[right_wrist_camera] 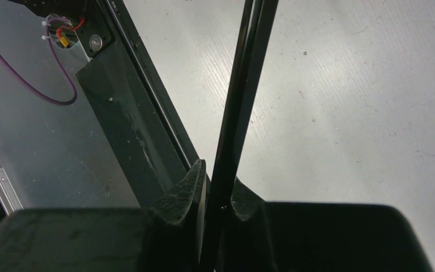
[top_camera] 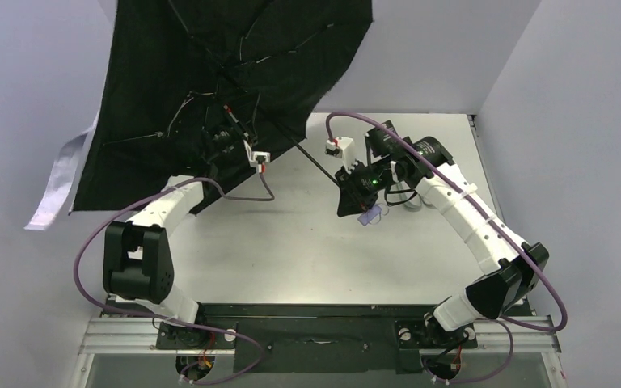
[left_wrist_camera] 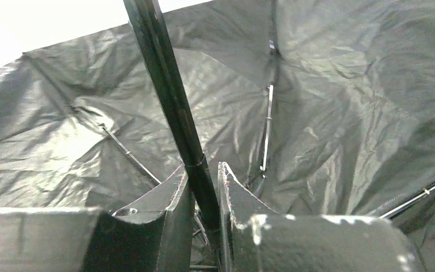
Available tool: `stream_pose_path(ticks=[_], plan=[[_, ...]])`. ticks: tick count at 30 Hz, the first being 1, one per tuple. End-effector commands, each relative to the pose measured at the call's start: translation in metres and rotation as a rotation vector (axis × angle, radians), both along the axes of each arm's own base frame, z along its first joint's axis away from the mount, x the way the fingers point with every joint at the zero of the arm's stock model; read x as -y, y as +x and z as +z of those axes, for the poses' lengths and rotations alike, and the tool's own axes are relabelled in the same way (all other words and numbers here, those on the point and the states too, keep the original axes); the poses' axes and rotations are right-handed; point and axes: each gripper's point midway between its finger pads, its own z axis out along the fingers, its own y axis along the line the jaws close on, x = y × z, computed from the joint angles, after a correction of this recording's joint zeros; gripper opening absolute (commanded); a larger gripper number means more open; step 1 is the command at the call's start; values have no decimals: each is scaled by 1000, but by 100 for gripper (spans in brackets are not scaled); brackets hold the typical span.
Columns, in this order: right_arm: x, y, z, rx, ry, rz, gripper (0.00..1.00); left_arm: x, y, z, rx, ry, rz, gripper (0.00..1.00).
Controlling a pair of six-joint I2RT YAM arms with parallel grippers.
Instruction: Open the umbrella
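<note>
Two grips hold the umbrella (top_camera: 234, 73) by its thin black shaft (top_camera: 311, 158): the left pincer (left_wrist_camera: 204, 175) is clamped on it under the spread canopy (left_wrist_camera: 345, 113), the right pincer (right_wrist_camera: 218, 181) is clamped on its lower end above the surface (top_camera: 291, 259). The canopy stands at far left, tilted.

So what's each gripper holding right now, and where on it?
Both hold the umbrella by its shaft. The left gripper is clamped up under the canopy, and the right gripper is lower, near the handle.
</note>
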Motion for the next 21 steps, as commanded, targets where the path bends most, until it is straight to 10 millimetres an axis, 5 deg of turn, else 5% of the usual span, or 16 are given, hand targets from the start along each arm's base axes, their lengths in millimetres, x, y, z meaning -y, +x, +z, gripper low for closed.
stream_pose_path(ticks=[1,21], plan=[[49,-97,24,-156,-28,126,0,-203,60,18,48,-97,782,11],[67,-87,3,-99,-123,100,0,-269,75,74,201,-179,919,9]])
